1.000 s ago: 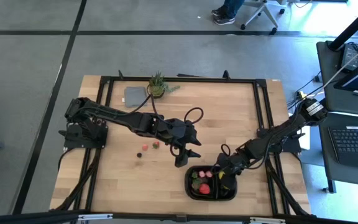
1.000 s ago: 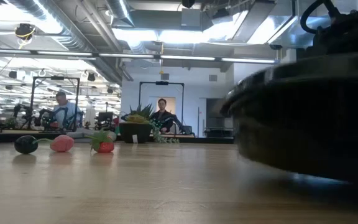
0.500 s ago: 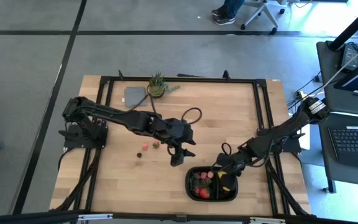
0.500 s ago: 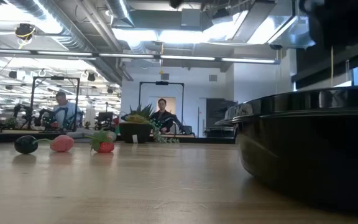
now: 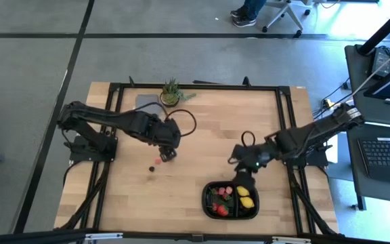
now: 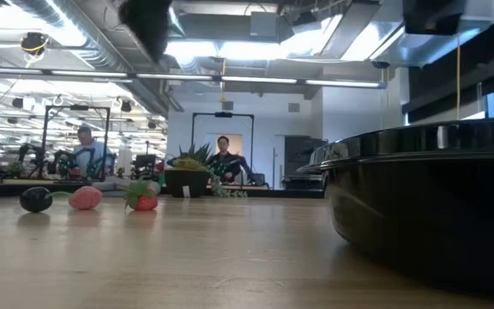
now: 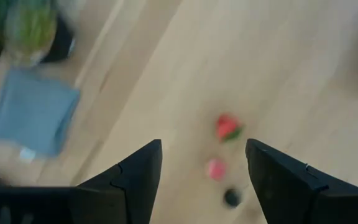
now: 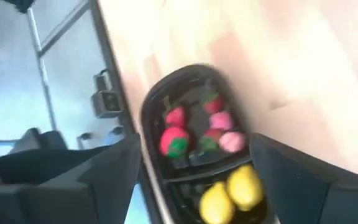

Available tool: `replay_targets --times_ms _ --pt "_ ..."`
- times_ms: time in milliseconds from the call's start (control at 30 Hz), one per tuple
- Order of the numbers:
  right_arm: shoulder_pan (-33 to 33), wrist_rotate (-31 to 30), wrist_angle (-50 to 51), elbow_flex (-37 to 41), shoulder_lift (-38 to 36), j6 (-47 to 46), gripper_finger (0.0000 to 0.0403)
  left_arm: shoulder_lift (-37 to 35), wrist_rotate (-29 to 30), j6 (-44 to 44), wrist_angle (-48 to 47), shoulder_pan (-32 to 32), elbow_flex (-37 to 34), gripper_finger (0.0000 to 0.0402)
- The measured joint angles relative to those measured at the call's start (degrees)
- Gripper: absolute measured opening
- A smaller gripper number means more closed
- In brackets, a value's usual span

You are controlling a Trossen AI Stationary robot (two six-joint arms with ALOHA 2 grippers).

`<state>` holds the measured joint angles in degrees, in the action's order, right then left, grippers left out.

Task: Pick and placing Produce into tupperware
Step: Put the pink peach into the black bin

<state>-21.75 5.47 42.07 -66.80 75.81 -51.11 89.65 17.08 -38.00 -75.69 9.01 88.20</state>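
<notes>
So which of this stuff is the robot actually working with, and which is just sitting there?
Part of the job:
- black tray, holding two lemons and red and pink pieces
- loose strawberry, pink piece and dark cherry on the table
- left gripper, open above them
- right gripper, open over the tray

Just lying about:
- potted plant
- grey cloth

Black tupperware (image 8: 166, 186) holds red strawberries (image 8: 174, 140) and yellow lemons (image 8: 244, 187).

A strawberry (image 7: 228, 127), a pink bit (image 7: 215, 168) and a dark cherry (image 7: 232, 198) are being framed between the left pincer's (image 7: 204, 171) parted fingers. A grey cloth (image 7: 33, 119) and a potted plant (image 7: 35, 29) are being shown farther off on the counter (image 7: 278, 68).
</notes>
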Motion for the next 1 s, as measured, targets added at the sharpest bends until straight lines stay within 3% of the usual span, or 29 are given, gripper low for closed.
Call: replay_targets --times_ms 267,400,533,767,1000 --pt "7.5 0.4 3.3 -1.4 0.2 6.5 0.0303 0.4 -8.5 -4.6 0.4 -3.5 -12.8 0.0224" --pt "9.6 0.6 3.3 -1.4 0.3 8.0 0.0303 0.4 -9.5 -2.1 0.7 -2.2 -20.3 0.0224" --pt "10.8 0.6 3.3 -1.4 0.3 8.1 0.0303 0.4 -13.1 -2.2 6.9 0.3 -25.9 0.0224" --pt "11.9 0.7 3.5 -1.4 0.3 8.3 0.0303 0.4 -13.2 -4.1 18.2 4.5 -29.4 0.0224" --pt "11.9 0.7 3.5 -1.4 0.3 8.3 0.0303 0.4 -11.7 -12.5 21.7 4.6 -30.6 0.0224"
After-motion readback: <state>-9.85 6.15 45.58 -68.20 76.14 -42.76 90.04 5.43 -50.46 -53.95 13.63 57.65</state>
